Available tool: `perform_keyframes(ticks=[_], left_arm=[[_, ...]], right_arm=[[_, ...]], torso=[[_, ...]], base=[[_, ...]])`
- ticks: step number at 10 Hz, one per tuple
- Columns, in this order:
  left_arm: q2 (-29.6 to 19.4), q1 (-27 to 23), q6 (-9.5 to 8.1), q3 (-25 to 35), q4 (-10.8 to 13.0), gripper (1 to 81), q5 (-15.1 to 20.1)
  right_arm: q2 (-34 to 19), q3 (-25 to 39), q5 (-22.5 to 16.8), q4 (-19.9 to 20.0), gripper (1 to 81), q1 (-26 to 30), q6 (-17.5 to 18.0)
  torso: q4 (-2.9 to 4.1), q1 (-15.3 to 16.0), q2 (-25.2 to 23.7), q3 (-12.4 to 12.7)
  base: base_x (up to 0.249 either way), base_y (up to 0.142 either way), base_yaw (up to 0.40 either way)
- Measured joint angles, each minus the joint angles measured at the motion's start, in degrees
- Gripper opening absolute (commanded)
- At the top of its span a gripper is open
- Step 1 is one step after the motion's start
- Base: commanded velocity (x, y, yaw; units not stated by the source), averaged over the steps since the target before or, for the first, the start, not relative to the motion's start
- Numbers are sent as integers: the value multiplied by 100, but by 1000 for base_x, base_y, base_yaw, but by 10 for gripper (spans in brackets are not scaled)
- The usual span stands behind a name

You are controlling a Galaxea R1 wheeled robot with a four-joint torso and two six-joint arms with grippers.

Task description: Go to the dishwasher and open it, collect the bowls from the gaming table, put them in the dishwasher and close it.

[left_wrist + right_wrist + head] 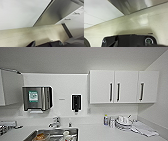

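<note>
We face the kitchen wall, head camera raised above the bench [100,132], presumably because we are close up and approaching the appliance below. The dishwasher shows as a brushed steel front [58,13] in our left wrist view, beside white drawer fronts [73,18] and pale floor [25,36]. Whether either end effector is apart or together we cannot tell. Around us: a sink [53,134] holding dishes, a faucet [55,122], a paper towel dispenser [37,98], wall cabinets [123,87] and stacked crockery [123,122]. Nothing visibly blocks the steel front.
</note>
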Motion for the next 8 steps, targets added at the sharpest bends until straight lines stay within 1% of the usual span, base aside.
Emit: perform_keyframes(ticks=[1, 6, 8], left_arm=[[9, 0, 0, 2, 0, 811, -2], [9, -34, 0, -30, 0, 811, -24], [17, -85, 0, -101, 0, 811, -61]], right_arm=[[0, -7, 2, 0, 811, 2, 1], [0, -13, 20, 0, 811, 88, 0], [0, -22, 38, 1, 811, 134, 1]], torso=[[0, 0, 0, -101], [0, 2, 0, -947], [0, 5, 5, -1065]], base=[[0, 0, 0], [0, 0, 0], [0, 0, 0]])
